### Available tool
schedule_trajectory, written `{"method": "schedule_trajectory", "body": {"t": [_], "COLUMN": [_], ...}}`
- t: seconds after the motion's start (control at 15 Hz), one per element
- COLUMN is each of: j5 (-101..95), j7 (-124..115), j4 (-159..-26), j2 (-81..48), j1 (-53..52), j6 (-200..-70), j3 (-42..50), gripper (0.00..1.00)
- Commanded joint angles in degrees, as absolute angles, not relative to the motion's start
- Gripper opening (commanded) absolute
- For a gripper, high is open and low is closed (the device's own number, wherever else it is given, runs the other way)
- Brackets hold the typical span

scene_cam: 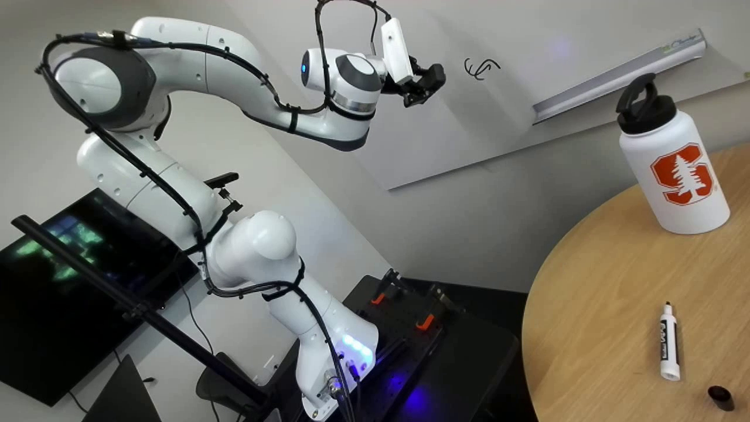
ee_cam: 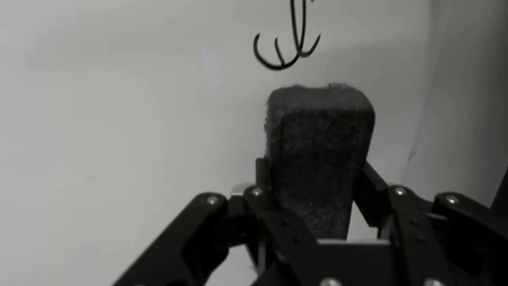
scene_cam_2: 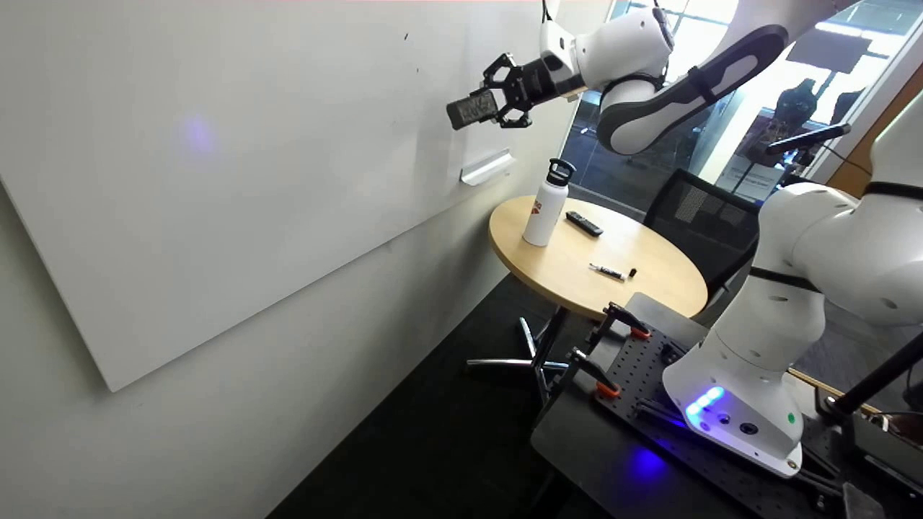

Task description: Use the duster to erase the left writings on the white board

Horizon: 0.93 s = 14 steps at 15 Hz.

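My gripper (scene_cam: 417, 88) is shut on the black duster (scene_cam: 433, 78), which sticks out beyond the fingertips in front of the white board (scene_cam: 404, 158). In an exterior view the duster (scene_cam_2: 472, 109) and gripper (scene_cam_2: 502, 101) are above the silver rail (scene_cam_2: 487, 167). In the wrist view the fingers (ee_cam: 313, 182) press both sides of the duster (ee_cam: 321, 131). A small curly looped scribble (ee_cam: 285, 59) lies just beyond its far end; it also shows in an exterior view (scene_cam: 481, 68). The zigzag left writings are hidden or out of view. I cannot tell whether the duster touches the board.
A round wooden table (scene_cam: 592, 281) below the board bears a white bottle (scene_cam: 679, 176), a marker (scene_cam: 668, 346), its black cap (scene_cam: 720, 397) and a remote (scene_cam_2: 584, 223). The rail (scene_cam: 621, 76) juts from the board. A chair (scene_cam_2: 703, 216) stands behind the table.
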<state>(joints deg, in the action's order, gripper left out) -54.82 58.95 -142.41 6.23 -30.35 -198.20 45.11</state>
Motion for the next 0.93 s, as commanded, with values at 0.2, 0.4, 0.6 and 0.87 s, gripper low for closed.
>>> {"method": "schedule_trajectory", "body": {"t": [0.2,0.4,0.6,0.87], "j5": [-57.62,-57.38,-57.22,-57.34], "j7": [53.05,51.23,50.91,51.89], "j4": [-145.74,-148.49,-148.70,-149.07], "j2": [10.23,12.33,11.17,10.77], "j1": [-35.93,-35.45,-32.25,-27.23], "j6": [-194.34,-190.32,-186.16,-179.72], "j3": [50.82,51.65,52.11,55.17], "gripper": [0.28,0.28,0.28,0.28]}}
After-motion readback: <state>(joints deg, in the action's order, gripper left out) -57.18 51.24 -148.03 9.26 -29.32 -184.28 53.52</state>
